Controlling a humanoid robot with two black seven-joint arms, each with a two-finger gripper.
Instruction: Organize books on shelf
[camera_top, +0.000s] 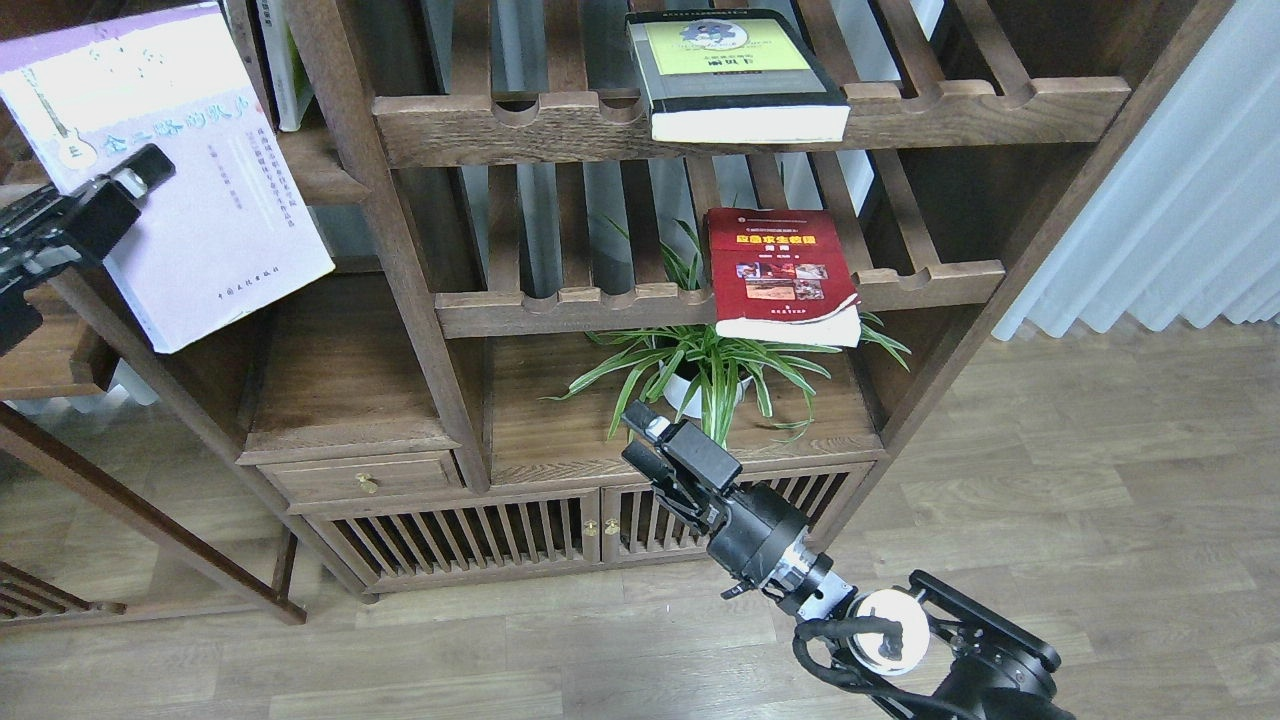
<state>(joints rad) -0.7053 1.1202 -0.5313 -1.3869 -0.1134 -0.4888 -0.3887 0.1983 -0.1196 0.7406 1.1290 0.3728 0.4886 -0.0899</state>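
My left gripper (128, 187) is shut on the left edge of the thin lavender-white book (190, 170) and holds it tilted in the air, in front of the bookcase's left bay. Below it is the solid dark brown shelf board (340, 375). The thick grey-black book with a yellow-green panel (735, 75) lies flat on the upper slatted rack and overhangs its front rail. The red book (780, 275) lies flat on the lower slatted rack and also overhangs. My right gripper (640, 440) is open and empty, low in front of the plant.
A spider plant in a white pot (700, 375) stands on the board under the red book. Upright books (285, 65) stand at the top left. A drawer (365, 480) and slatted cabinet doors (470, 540) are below. A white curtain (1170, 200) hangs at the right.
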